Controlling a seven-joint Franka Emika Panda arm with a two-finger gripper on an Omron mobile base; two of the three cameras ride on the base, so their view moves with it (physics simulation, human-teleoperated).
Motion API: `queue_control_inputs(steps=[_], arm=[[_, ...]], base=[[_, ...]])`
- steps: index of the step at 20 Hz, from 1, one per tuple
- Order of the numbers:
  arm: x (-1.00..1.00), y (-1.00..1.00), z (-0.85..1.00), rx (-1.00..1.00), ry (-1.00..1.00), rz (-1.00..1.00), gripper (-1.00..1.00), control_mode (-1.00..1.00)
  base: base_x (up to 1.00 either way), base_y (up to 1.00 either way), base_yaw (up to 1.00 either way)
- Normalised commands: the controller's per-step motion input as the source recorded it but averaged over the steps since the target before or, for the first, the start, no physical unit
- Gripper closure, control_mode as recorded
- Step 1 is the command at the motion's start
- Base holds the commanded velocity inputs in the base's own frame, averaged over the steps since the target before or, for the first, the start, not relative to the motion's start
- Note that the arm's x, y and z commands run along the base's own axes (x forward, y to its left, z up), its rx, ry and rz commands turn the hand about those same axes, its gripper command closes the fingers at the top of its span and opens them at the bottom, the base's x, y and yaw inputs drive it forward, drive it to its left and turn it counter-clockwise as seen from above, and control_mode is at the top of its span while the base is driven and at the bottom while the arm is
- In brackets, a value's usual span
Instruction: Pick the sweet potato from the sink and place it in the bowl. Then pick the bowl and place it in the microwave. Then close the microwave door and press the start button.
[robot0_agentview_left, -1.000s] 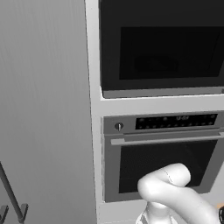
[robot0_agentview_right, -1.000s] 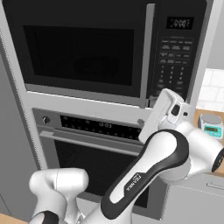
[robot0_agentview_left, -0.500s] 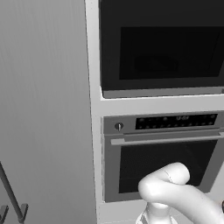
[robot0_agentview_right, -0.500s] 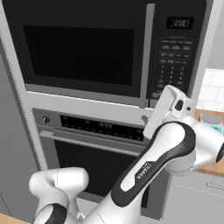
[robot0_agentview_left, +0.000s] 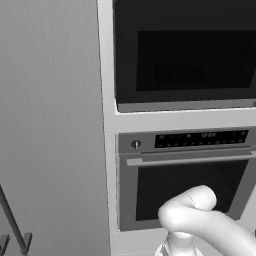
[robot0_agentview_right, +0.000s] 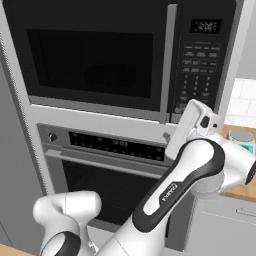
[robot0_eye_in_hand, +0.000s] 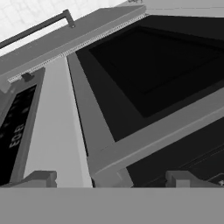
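The microwave (robot0_agentview_right: 120, 55) sat built in above the oven (robot0_agentview_right: 105, 165), and its door (robot0_agentview_right: 92, 60) looked shut flush with the black front, so I judged the last step was in hand: pressing start. I could not see through the dark glass whether the bowl was inside. The keypad (robot0_agentview_right: 199, 62) ran down the right side of the front, under the small clock display (robot0_agentview_right: 206, 26).

My gripper (robot0_eye_in_hand: 111, 177) was spread wide and held nothing; in the hand view its 2 fingertips (robot0_eye_in_hand: 39, 177) rose at the bottom edge, looking at a slant across the door glass (robot0_eye_in_hand: 162, 61) and the grey strip beside it. From the right base view the hand (robot0_agentview_right: 195, 125) hung just in front of the lower right corner of the microwave, below the keypad.

Next move, as I read it: lift the hand up to the keypad, line 1 fingertip on the start button, and push straight in. The buttons were small and close, so a slip could hit a neighbour
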Motion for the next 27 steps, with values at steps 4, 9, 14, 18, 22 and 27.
queue_control_inputs(steps=[4,9,14,18,22,27], arm=[[0.12,-0.06,0.00,0.00,-0.10,0.00,-1.00,-1.00],[0.14,-0.16,-0.02,0.00,-0.06,0.00,-1.00,-1.00],[0.22,-0.15,-0.09,0.00,-0.03,0.00,-1.00,-1.00],[0.42,-0.11,-0.09,0.00,-0.01,0.03,-1.00,-1.00],[0.46,-0.03,-0.17,0.00,0.00,0.05,-1.00,-1.00],[0.31,0.00,-0.27,0.00,-0.02,0.02,-1.00,-1.00]], base=[[0.00,0.00,0.00],[0.00,0.00,0.00],[0.00,0.00,0.00],[0.00,0.00,0.00],[0.00,0.00,0.00],[0.00,0.00,0.00]])
